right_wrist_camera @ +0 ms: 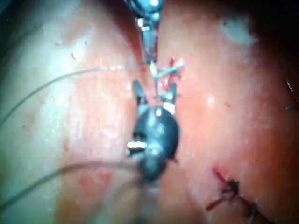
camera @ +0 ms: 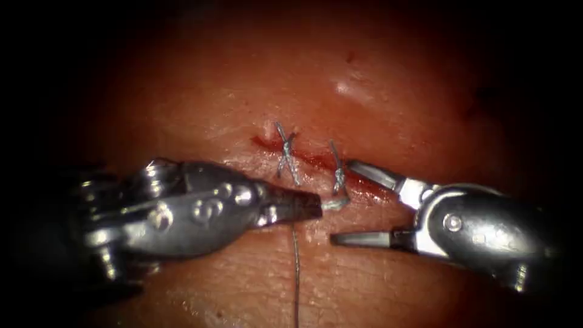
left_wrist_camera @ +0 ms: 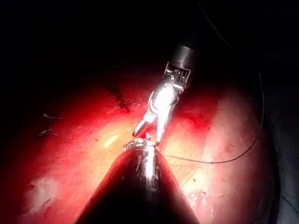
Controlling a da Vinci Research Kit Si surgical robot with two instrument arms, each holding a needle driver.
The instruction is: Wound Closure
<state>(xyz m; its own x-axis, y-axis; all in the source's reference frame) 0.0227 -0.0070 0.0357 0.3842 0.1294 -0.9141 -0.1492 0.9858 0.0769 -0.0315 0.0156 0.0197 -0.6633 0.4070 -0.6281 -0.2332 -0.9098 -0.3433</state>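
Steel left gripper point(camera: 313, 205) reads to us as closed tight on the thread point(camera: 296, 267) just beside the second stitch point(camera: 337, 176), tip near the lower edge of the cut point(camera: 316, 161), with one strand trailing down over the tissue point(camera: 376, 279). Right gripper point(camera: 347, 201) sits wide open and holds nothing: its upper jaw lies against the cut's right end, its lower jaw hovers over tissue below the knot. We see two stitches across the cut, the first stitch point(camera: 286, 155) to the left; we can't make out the needle.
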